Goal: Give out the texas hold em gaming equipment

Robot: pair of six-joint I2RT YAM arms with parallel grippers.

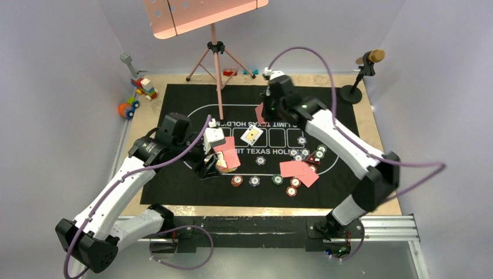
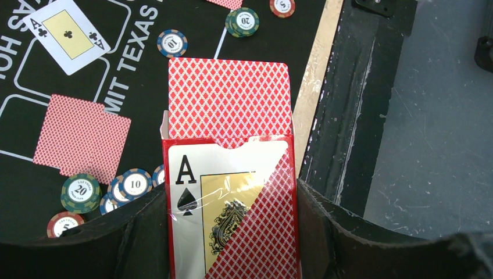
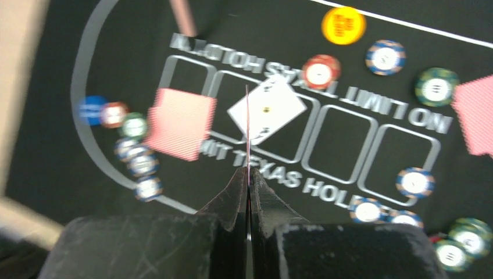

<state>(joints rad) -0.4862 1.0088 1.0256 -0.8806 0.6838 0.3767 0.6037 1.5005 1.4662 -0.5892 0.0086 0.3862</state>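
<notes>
The left tool is gripping the card box; the right tool is pinching a single card.

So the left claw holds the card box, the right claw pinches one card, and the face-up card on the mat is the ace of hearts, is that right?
Not quite: the face-up card on the mat is the ace of clubs, not hearts, as the left wrist view shows. The left claw does hold the box and the right claw does pinch one card.
</notes>
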